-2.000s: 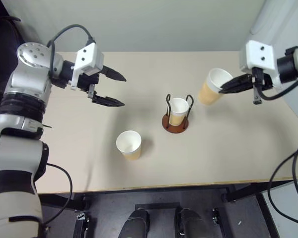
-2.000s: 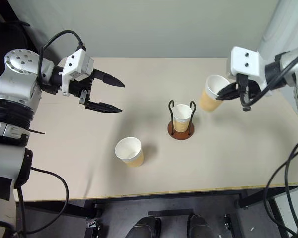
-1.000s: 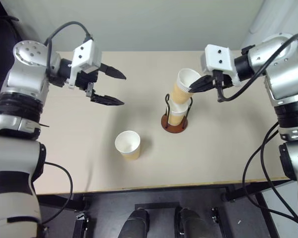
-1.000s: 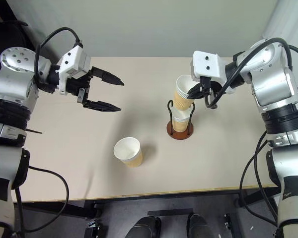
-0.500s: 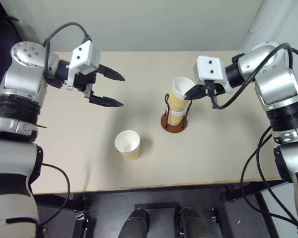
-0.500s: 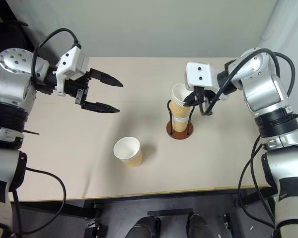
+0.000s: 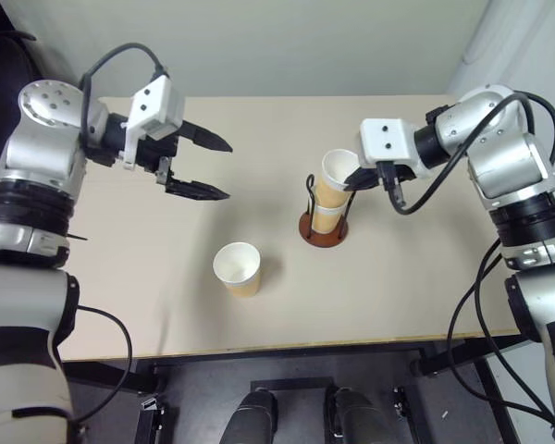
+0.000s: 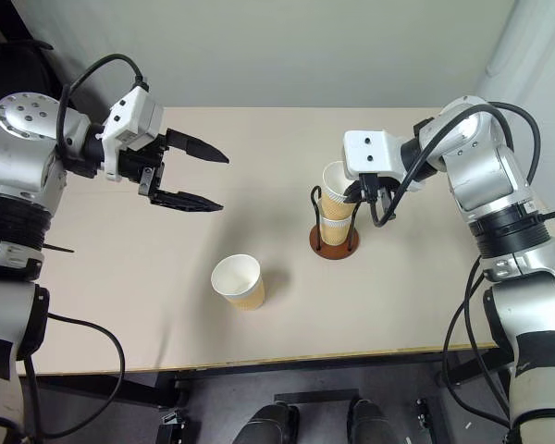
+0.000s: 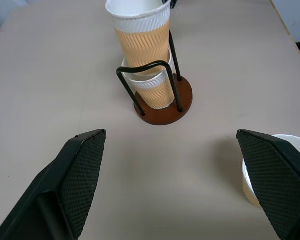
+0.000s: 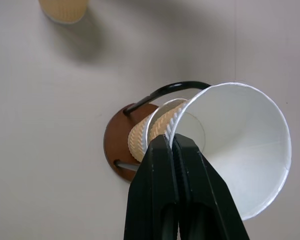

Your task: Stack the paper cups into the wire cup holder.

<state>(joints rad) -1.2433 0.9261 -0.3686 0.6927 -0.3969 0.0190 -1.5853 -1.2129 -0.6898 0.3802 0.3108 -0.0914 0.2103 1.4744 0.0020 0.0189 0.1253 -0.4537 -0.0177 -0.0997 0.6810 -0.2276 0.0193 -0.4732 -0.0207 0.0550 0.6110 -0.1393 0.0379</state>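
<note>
Item 1, wire cup holder (image 7: 325, 225): we found it right of centre in the left eye view, its reddish-brown disc base flat on the beige table (image 7: 425, 277), two black wire loops upright.

Item 2, lower cup (image 9: 152, 90): we saw it seated upright between the loops, resting on the base.

Item 3, upper cup (image 7: 333, 178): we recorded it entering the lower cup, tilted, its rim well above the loops and leaning toward the right of the frame. The right gripper (image 7: 352, 178) was clamped on the rim of this cup, one black finger inside the wall and one outside, pressed together on the paper as the right wrist view showed.

Item 4, third cup (image 7: 238, 268): we noted it standing alone, mouth up, lower left of the holder and well apart from it.

Item 5, left gripper (image 7: 215, 168): we logged it in the upper left of the frame, above the table, fingers spread wide with nothing between them, pointing toward the holder.
</note>
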